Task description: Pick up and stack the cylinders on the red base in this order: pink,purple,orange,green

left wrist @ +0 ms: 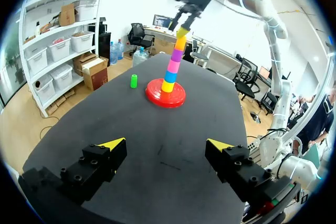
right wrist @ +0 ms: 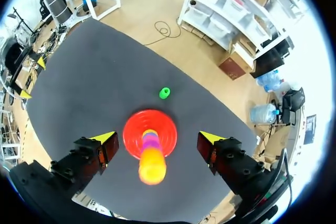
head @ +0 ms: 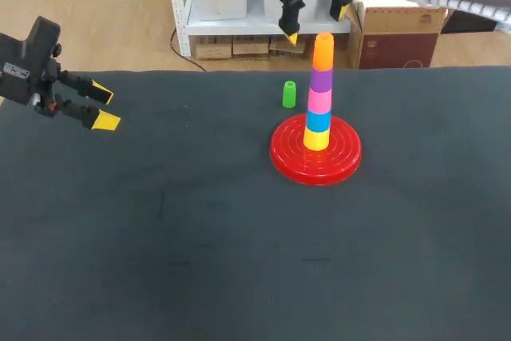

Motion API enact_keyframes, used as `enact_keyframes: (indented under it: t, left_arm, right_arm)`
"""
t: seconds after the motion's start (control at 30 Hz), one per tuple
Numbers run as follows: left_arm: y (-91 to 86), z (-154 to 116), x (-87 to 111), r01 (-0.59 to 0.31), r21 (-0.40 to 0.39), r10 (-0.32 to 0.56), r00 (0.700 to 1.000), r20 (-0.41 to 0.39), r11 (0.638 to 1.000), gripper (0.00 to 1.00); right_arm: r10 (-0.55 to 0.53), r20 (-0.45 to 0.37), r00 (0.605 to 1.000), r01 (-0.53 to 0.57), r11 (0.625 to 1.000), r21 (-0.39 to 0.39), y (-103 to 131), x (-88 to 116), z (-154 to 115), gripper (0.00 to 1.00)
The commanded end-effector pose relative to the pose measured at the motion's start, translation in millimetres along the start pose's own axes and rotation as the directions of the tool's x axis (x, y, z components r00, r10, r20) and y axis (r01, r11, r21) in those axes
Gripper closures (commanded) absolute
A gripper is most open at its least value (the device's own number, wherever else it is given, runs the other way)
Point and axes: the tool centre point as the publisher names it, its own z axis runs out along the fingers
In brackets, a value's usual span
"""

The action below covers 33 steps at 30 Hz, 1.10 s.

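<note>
Below the right gripper (head: 318, 25), jaws apart, orange cylinder (head: 322, 52) tops purple (head: 321, 79) and pink (head: 319, 101) on red base (head: 287, 157). Left to do: green cylinder (head: 289, 94), standing beside the base. Off at the table's left edge, left gripper (head: 104, 107) is empty, jaws apart.

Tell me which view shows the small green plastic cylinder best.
The head view: the small green plastic cylinder stands upright, apart from the round red base, seen side-on. The left wrist view shows it small and far off; the right wrist view only from above.

Left end effector (head: 104, 107) and right end effector (head: 318, 25) are black with 2 yellow tips.
</note>
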Motion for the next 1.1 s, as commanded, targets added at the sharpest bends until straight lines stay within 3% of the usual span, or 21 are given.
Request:
enact_keyframes:
  t: [0.03,1.03,1.1]
  left_arm:
    - [0.2,0,1.3,-0.002,0.0,0.002,1.0,0.003,1.0,0.0]
    - [0.2,0,1.3,-0.002,0.0,0.002,1.0,0.003,1.0,0.0]
    - [0.2,0,1.3,-0.002,0.0,0.002,1.0,0.003,1.0,0.0]
  right_arm:
    - [-0.006,-0.095,0.995,0.002,0.999,-0.039,-10,-40,32,0.0]
    - [0.003,-0.08,0.997,-0.005,1.0,-0.025,-6,-41,38,0.0]
    - [0.04,-0.091,0.995,-0.043,0.999,-0.034,-6,-43,44,0.0]
